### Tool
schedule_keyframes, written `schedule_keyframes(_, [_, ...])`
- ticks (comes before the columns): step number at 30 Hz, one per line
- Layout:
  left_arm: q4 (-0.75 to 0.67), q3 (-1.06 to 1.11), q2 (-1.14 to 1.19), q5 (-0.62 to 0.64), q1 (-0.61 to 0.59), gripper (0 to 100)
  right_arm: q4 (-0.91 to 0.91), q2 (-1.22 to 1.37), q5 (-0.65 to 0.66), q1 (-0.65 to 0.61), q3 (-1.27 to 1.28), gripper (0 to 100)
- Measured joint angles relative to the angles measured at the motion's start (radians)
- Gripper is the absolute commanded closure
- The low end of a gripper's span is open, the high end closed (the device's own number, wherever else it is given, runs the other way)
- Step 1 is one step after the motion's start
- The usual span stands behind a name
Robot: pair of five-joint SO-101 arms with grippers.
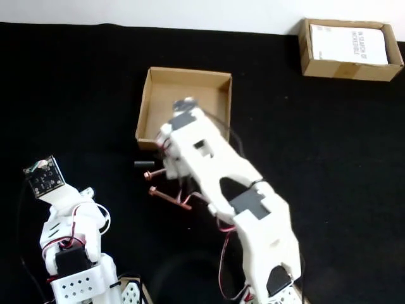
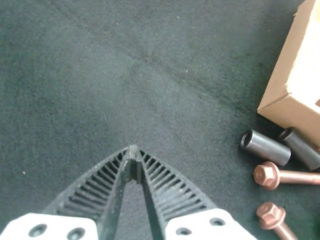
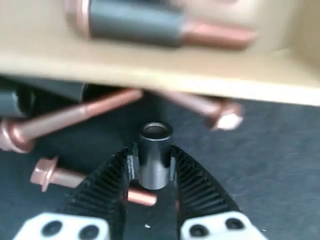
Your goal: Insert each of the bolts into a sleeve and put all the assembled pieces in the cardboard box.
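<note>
- right gripper (image 3: 154, 162) is clamped on a dark sleeve (image 3: 155, 142) just outside the cardboard box (image 1: 144, 107), and a copper stub (image 3: 141, 196) pokes out of the sleeve's end farther from the camera
- one assembled piece (image 3: 150, 22), bolt through sleeve, is already lying inside the box
- loose bolts (image 3: 75, 116) are scattered on the black table (image 1: 329, 190) right by the box wall nearest the arms
- left gripper (image 2: 132, 152) is pressed together with nothing in it, over the table, well apart from two spare sleeves (image 2: 265, 147) and two more bolts sitting by the box corner
</note>
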Motion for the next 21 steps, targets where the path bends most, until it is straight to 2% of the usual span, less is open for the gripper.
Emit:
schedule_keyframes(2, [0.0,0.0,0.0,0.009,0.0,99,0.029,-0.075,0.0,0.023,-0.052,99.1])
schedule_keyframes(6, [0.008,0.0,0.0,0.132,0.0,99,0.109,-0.235,0.0,0.029,-0.092,99.1])
schedule_keyframes(9, [0.077,0.0,0.0,0.161,0.0,99,0.186,-0.328,0.0,0.032,-0.094,99.1])
schedule_keyframes(15, [0.308,-0.152,0.0,0.069,0.0,99,0.272,-0.497,0.0,0.074,-0.075,99.1])
schedule_keyframes(21, [0.439,-0.407,0.026,-0.069,0.012,99,0.252,-0.733,0.0,0.114,0.133,99.1])
